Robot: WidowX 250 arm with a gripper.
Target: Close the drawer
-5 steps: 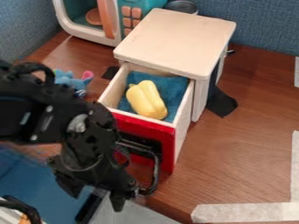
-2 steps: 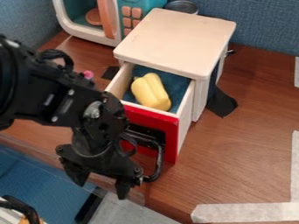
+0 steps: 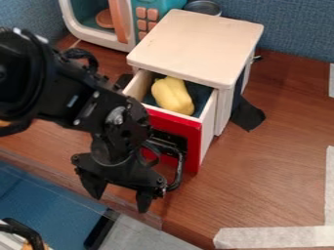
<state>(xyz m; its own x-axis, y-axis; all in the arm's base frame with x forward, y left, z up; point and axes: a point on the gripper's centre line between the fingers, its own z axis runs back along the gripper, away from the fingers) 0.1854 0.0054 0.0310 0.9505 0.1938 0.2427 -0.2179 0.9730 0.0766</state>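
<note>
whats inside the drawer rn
Inside the drawer lies a yellow toy pepper on a dark blue lining. The part of the drawer under the cabinet top is covered, so its contents can't be seen.

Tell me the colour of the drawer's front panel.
The drawer's front panel is red around a black middle, seen best in the camera view.

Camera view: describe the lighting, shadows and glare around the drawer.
In the camera view, the cabinet top is pale and fairly evenly lit, without hard glare; inside the drawer, the blue lining falls into shade toward the back, under the top's edge; the yellow pepper stands out bright against it; small pale glints show on the black arm.
</note>
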